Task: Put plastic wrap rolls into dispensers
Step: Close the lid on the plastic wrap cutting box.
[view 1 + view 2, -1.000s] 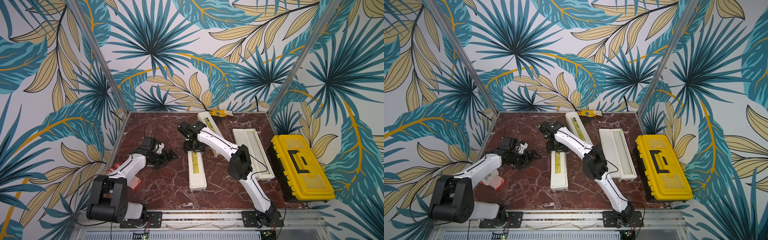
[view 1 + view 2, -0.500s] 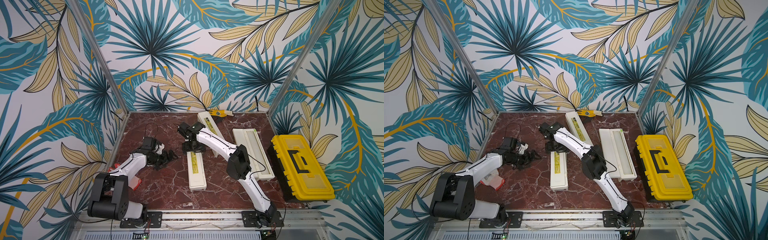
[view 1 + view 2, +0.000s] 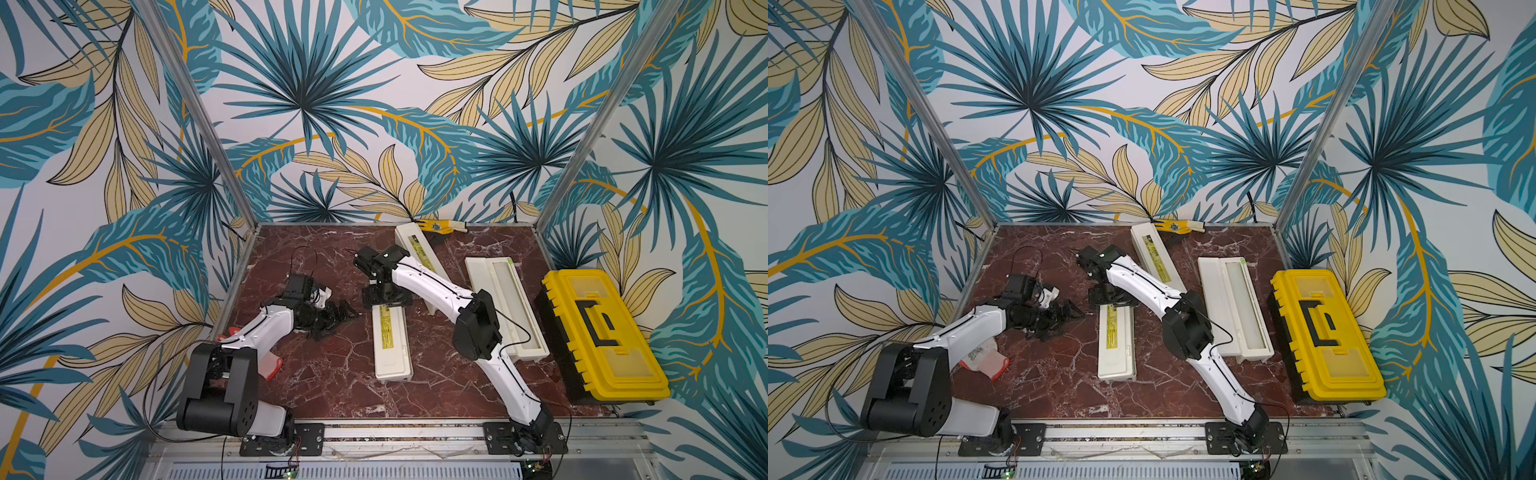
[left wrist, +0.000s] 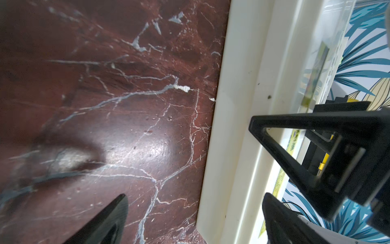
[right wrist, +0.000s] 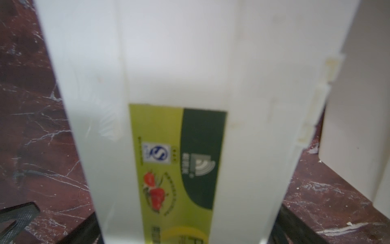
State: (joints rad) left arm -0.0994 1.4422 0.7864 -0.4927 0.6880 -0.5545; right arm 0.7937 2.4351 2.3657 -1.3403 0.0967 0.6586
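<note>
Three cream dispensers lie on the red marble. The middle dispenser [image 3: 392, 340] [image 3: 1116, 345] is closed, and so is the far dispenser [image 3: 419, 253]. The right-hand dispenser [image 3: 482, 286] lies open with a milky plastic wrap roll [image 3: 509, 299] [image 3: 1241, 303] in its trough. My right gripper [image 3: 386, 297] [image 5: 190, 232] is open and straddles the far end of the middle dispenser [image 5: 168, 84], one finger on each side. My left gripper [image 3: 336, 311] [image 4: 194, 211] is open and low over the marble, just left of that dispenser's side [image 4: 238, 126].
A yellow toolbox [image 3: 598, 332] stands along the right wall. A small yellow object [image 3: 440, 226] lies at the back edge. A red-and-white item [image 3: 984, 357] sits under my left arm near the left wall.
My right gripper's jaws have spread wider around the middle dispenser's far end. The left arm has hardly moved, and the dispensers stay where they were.
</note>
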